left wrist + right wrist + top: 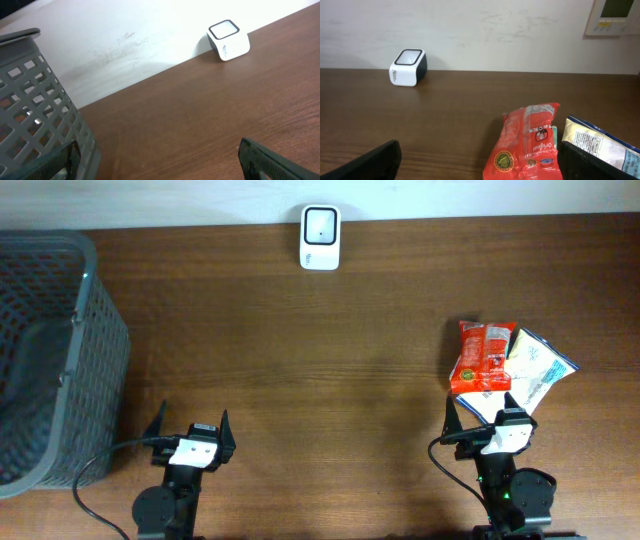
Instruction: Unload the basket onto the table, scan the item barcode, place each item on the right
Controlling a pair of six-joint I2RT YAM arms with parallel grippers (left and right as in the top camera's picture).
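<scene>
A red snack packet (482, 357) (530, 145) lies on the wooden table at the right, partly on top of a white and blue packet (538, 368) (600, 142). The white barcode scanner (320, 237) (228, 39) (408, 67) stands at the table's far edge, against the wall. My right gripper (482, 413) (480, 165) hovers open just in front of the red packet, touching nothing. My left gripper (192, 430) (160, 162) is open and empty near the front edge, at the left.
A grey mesh basket (45, 360) (35, 110) stands at the table's left edge, close to my left gripper. A wall panel (615, 17) hangs above the table at the far right.
</scene>
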